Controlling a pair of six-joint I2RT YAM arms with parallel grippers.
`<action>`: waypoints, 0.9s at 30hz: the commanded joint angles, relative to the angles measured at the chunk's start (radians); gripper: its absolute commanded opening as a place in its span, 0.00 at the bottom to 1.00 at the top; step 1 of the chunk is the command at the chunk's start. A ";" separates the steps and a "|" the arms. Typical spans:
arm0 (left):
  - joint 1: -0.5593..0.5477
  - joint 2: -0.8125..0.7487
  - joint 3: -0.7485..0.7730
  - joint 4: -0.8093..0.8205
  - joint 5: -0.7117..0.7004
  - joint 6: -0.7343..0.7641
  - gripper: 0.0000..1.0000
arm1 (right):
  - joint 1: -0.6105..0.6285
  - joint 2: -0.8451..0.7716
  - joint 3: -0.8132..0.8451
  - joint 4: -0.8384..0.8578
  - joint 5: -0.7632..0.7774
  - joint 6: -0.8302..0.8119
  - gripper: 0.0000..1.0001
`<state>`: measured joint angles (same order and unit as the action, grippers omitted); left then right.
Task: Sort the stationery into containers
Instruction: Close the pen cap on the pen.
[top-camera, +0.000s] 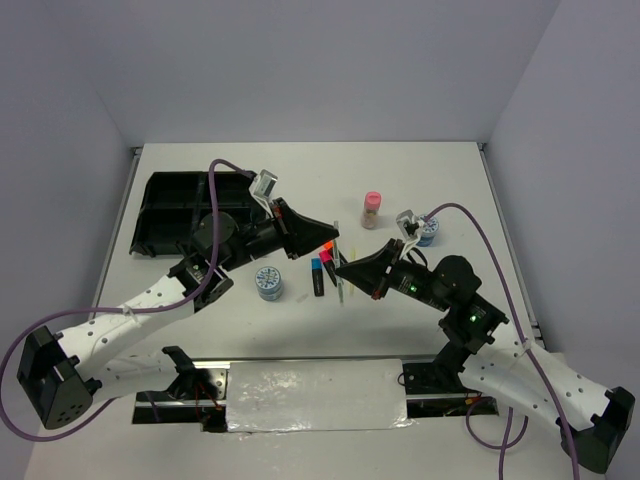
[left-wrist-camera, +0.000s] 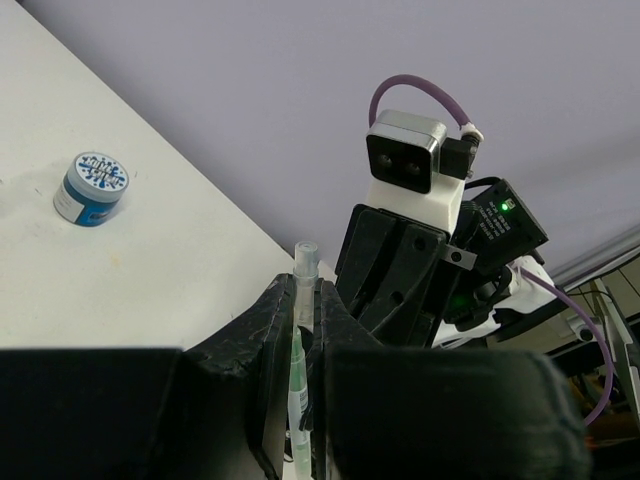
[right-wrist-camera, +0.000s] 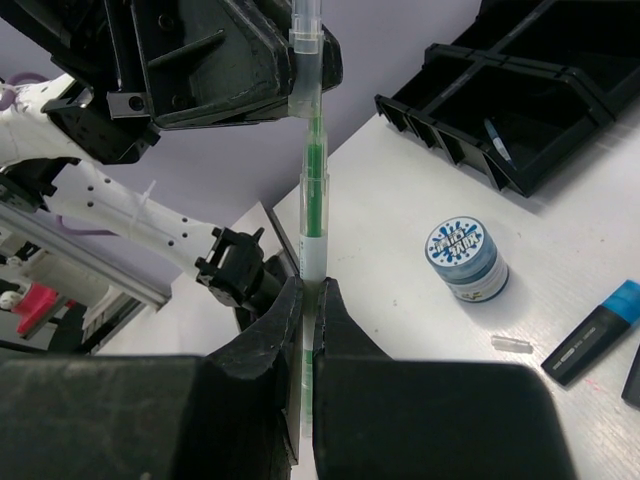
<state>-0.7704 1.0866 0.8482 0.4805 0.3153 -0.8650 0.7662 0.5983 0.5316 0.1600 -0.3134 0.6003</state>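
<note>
The thin clear plastic pen with a green core is off the bench, stretched between the two arms above the middle of the white bench. In the right wrist view its clear lower barrel sits in the right gripper, whose jaws are pressed together on it, and its clear upper piece is pinched in the left gripper, with a bare green stretch showing between the two clear parts. The left wrist view shows the same pen running through the narrow slit of the left gripper, whose jaws are closed tight on it. From above, the left gripper and right gripper have their tips close together but apart. Under and beside them lie a short black marker with a blue cap and markers with orange and pink caps. A small clear bit lies just beside the blue-capped marker. A round blue-and-white tin stands to the left of the markers, and a second such tin stands to their right, near the right arm. A small bottle with a pink cap stands upright farther back. The black rectangular plastic tray with ridged compartments sits at the far left of the bench, with one thin pen-like item lying in a compartment.
</note>
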 joint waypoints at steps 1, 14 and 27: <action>-0.003 -0.022 -0.008 0.040 -0.008 0.026 0.00 | 0.007 -0.003 0.061 0.039 -0.010 -0.019 0.00; -0.001 -0.045 0.055 -0.031 -0.073 0.067 0.00 | 0.007 -0.011 0.021 0.030 -0.018 -0.007 0.00; -0.001 -0.019 0.075 -0.011 -0.042 0.055 0.00 | 0.007 -0.028 0.031 0.007 -0.016 -0.013 0.00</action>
<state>-0.7712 1.0691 0.8902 0.4191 0.2543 -0.8150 0.7662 0.5854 0.5331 0.1551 -0.3290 0.6010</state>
